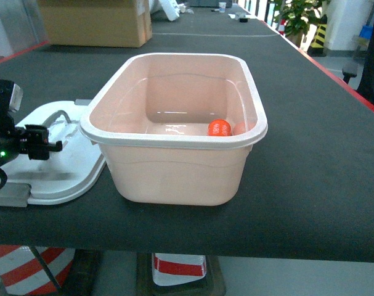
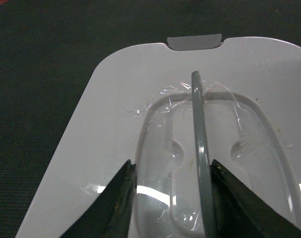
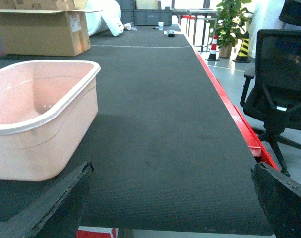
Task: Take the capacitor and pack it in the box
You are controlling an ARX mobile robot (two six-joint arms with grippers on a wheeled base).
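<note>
- Up front from the head camera, the capacitor [image 1: 219, 127] sits inside the box [image 1: 174, 139], low at its near right corner; the left gripper [image 1: 42, 147] hovers over the lid [image 1: 54, 163].
- Between the left fingers [image 2: 115, 208], spread apart, runs the lid's grey handle [image 2: 200, 163].
- Wide apart too, the right gripper [image 3: 172, 198] fingers frame bare table [image 3: 170, 124], box off their left.

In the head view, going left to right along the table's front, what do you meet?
Left gripper → white lid → pink box → capacitor inside the box, near its right wall.
</note>
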